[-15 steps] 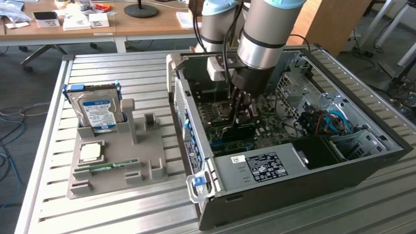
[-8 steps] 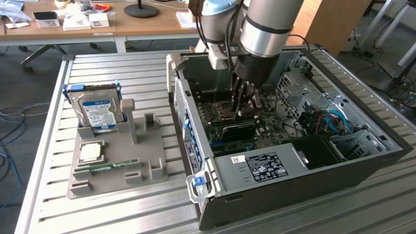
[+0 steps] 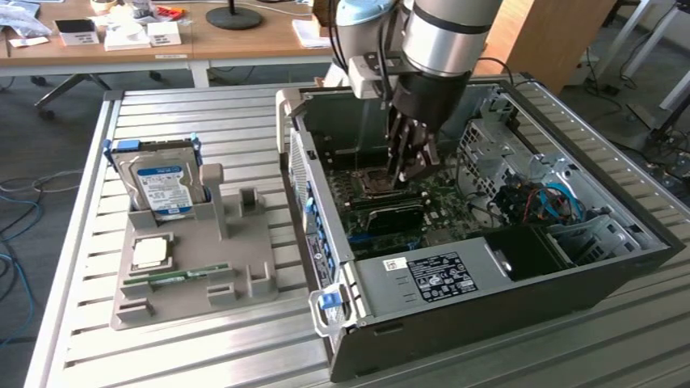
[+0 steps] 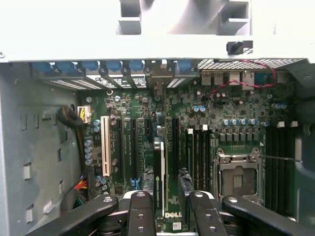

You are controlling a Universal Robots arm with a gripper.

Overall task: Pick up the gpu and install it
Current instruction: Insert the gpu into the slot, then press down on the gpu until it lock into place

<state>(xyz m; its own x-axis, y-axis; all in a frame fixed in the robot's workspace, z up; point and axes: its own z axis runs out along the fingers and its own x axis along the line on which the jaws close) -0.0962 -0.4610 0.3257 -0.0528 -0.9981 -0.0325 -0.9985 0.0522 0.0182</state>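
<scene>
A ribbed metal desk (image 3: 161, 356) stands on a grey floor (image 3: 44, 145) strewn with blue cables (image 3: 16, 218). Behind it a wooden table (image 3: 216, 40) carries white boxes (image 3: 145, 34) and a round black lamp base (image 3: 234, 18). A wooden panel (image 3: 544, 32) rises behind the desk at the exterior view's right.

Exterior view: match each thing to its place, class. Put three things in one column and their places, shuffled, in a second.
Things:
1. hard drive
2. processor chip
3. gripper

Places:
A. inside the open computer case
B. standing upright in the grey holder
C. lying flat on the grey holder

Pairs: 1-B, 2-C, 3-A
</scene>
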